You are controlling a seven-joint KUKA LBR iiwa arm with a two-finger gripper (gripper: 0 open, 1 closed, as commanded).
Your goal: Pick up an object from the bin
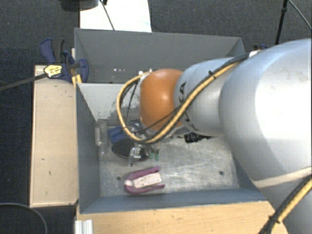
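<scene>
A purple, flat plastic thing with a white label (143, 181) lies on the floor of the grey metal bin (161, 52), near its front wall. A clear, glass-like cylinder (101, 133) is close to the left wall. Behind the bin lies a white paper sheet (129, 11).

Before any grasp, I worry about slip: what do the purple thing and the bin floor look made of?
Purple thing: probably glossy plastic, going by its sheen, with a white paper-like label. Bin floor: bare grey metal, matte, scuffed.

Arm (234, 106) angled down-left; gripper (138, 152) prob. low.
</scene>
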